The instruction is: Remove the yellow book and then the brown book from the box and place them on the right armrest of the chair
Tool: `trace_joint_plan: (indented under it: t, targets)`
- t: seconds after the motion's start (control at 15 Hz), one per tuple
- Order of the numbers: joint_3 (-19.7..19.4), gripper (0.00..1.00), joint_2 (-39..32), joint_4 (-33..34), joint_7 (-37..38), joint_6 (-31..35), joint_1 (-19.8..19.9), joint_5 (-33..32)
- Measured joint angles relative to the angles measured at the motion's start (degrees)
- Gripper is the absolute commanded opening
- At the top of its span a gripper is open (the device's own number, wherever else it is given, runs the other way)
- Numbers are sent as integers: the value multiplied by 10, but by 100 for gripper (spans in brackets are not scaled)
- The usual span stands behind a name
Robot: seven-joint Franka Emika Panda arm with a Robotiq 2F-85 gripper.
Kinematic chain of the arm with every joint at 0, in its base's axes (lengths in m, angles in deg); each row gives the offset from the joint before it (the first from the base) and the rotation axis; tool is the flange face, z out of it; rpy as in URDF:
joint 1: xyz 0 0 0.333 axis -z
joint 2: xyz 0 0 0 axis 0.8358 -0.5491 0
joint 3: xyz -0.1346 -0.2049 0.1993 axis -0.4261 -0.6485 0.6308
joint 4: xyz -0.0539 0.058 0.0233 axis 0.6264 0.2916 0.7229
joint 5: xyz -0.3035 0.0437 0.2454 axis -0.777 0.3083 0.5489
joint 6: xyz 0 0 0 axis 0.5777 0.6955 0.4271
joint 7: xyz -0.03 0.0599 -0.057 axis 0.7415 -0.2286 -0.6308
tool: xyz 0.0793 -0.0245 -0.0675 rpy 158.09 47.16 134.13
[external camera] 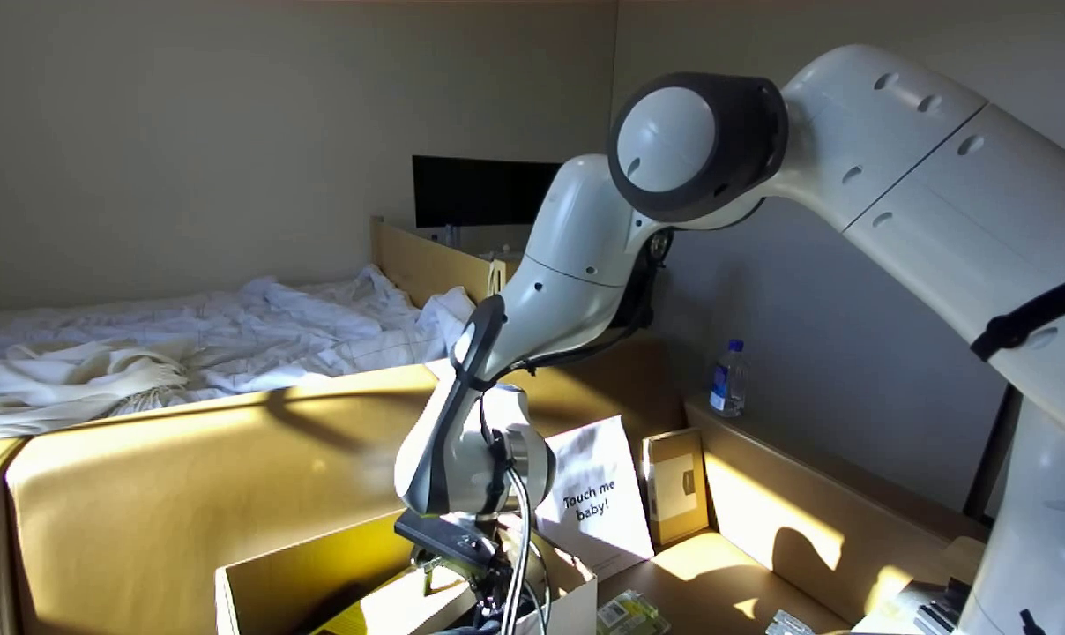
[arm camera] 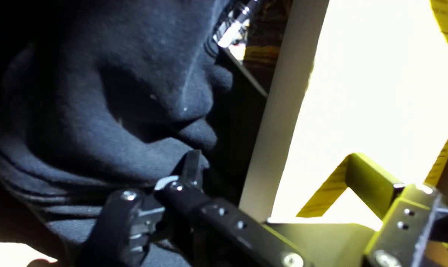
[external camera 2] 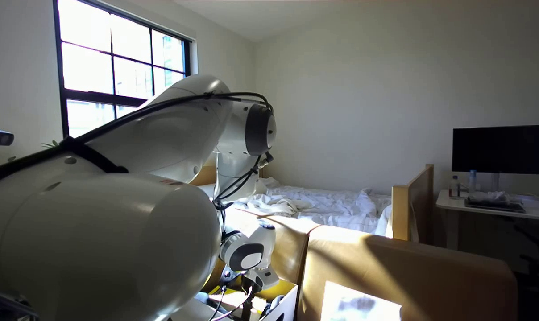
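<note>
Okay, claw (arm camera: 277,163): jaws stood spread wide, no grip on anything; down at the mouth of the box (external camera: 321,564).
Left-of-picture fingertip (arm camera: 193,167): in the wrist view, sat outside the yellow book (arm camera: 372,92), a dark gap between it and the book's pale side; cloth (arm camera: 135,92) right by it, touching or not was unclear.
Right-of-picture fingertip (arm camera: 374,181): sat over the cover, short of the far edge, shadow thrown on the sunlit face; contact unclear.
Yellow book, where: inside the box, cover toward the claw, lying ahead and off to picture right of the jaws' middle.
Yellow book, long axis: pale side ran up the wrist view, top leaning right; far end was out of frame. Finger-to-finger line crossed it nearly square, toward the lower end.
Book-to-claw offset: sideways, not turn, was the issue. Closing there would probably have scraped one finger over the cover; a shift to picture right seemed called for, fit looked tight.
First-book pick: judged as lining up, not made yet.
Dark flat shape (arm camera: 235,122): lay between cloth and yellow book; maybe the brown book, not certain.
Right armrest (external camera: 815,481): taken as the one toward picture right in an exterior view; bottle (external camera: 728,379) stood on it; well apart from the claw.
</note>
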Motion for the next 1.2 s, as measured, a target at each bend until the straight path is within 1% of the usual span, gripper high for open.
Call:
trace_joint_plan:
  t: [0.27,0.53,0.8,0.93,1.0,1.07,1.2]
  targets:
    - [7,100,-27,42,0,-9,-4,-21]
    - [-1,100,-51,65,5,-78,-4,-35]
    - [-13,100,-67,85,35,-78,-10,-35]
    - [-22,100,-68,88,55,-58,-22,-35]
    - [-24,75,-68,88,64,-38,-26,-35]
    - [-24,74,-68,87,71,-15,-29,-35]
    - [-26,62,-66,83,79,18,-31,-35]
